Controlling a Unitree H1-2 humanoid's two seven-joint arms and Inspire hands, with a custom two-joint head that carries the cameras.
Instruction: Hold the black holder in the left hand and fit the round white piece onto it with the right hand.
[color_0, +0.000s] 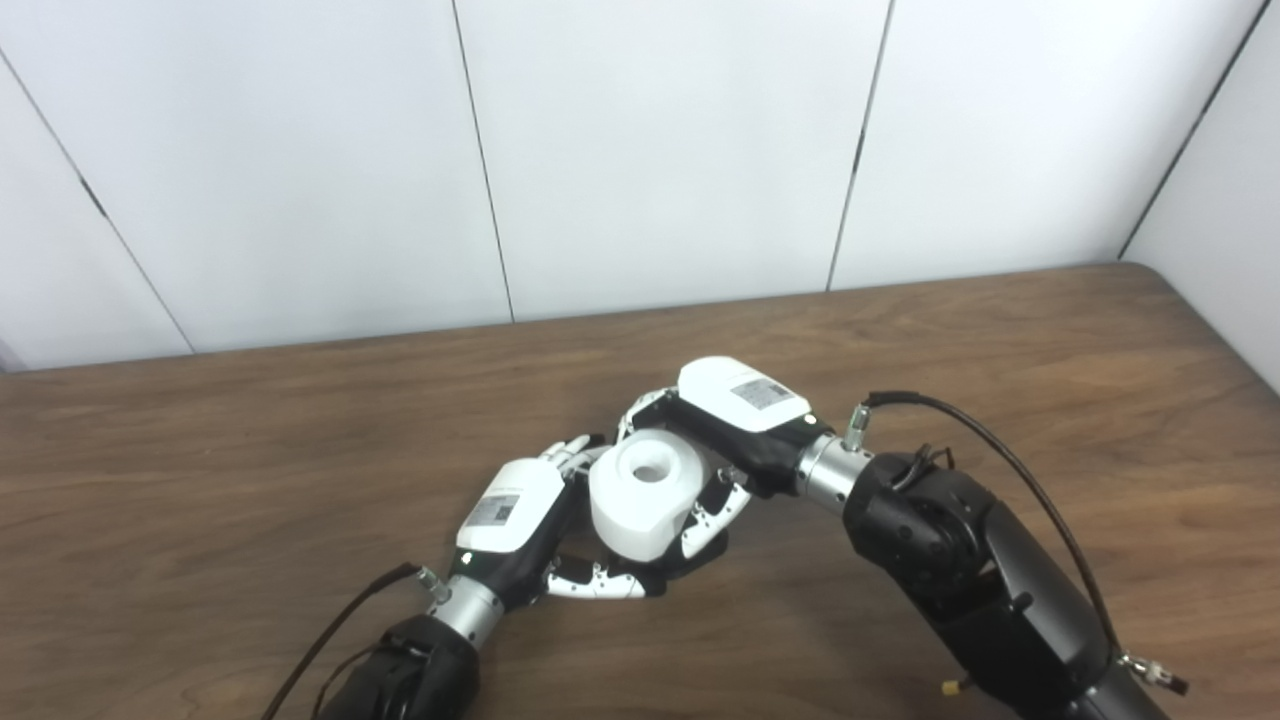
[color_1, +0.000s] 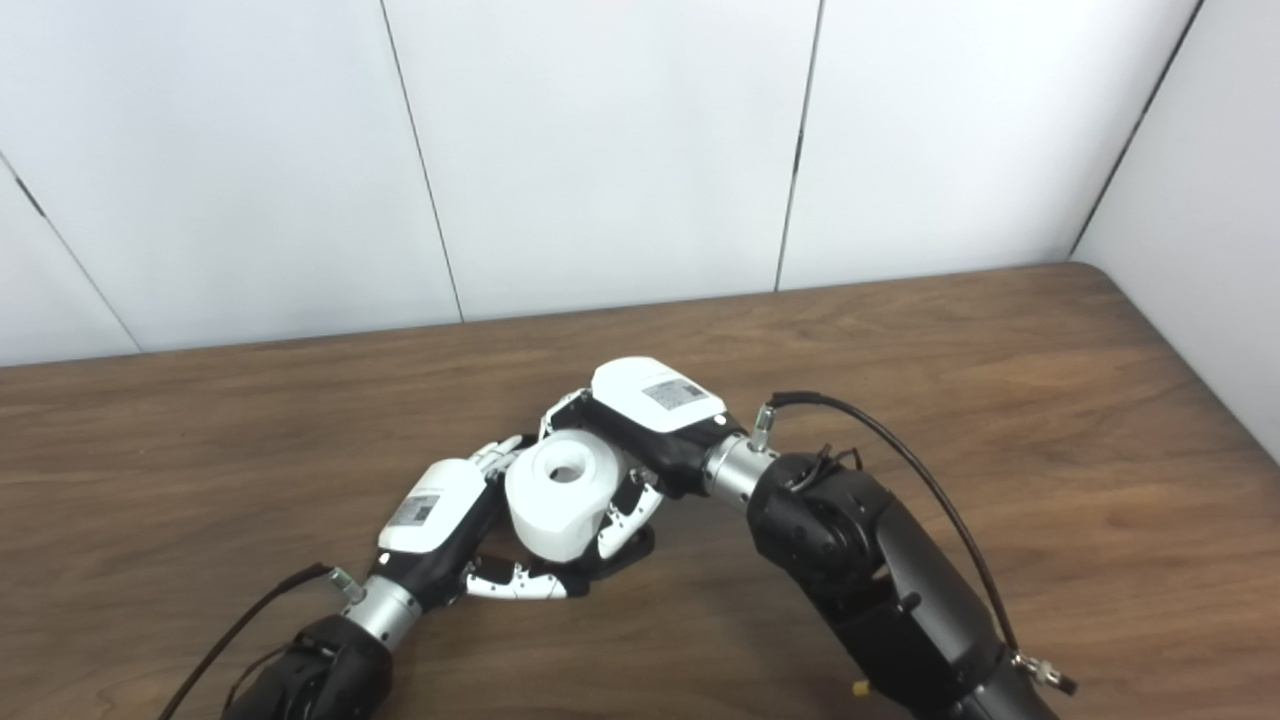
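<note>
A dark wooden table (color_0: 300, 420) with a rounded far-right corner stood against white wall panels (color_0: 660, 150) split by thin dark seams, evenly lit.

A dark brown wood-grain surface (color_0: 1050, 380) fills the lower half of the frame, its grain running left to right. Its far edge meets a white panelled wall (color_0: 660, 150) across the middle of the picture, and its far right corner, at the right edge of the frame, is rounded. Whether anything in the lower centre actually rests on the wood cannot be told.
</note>
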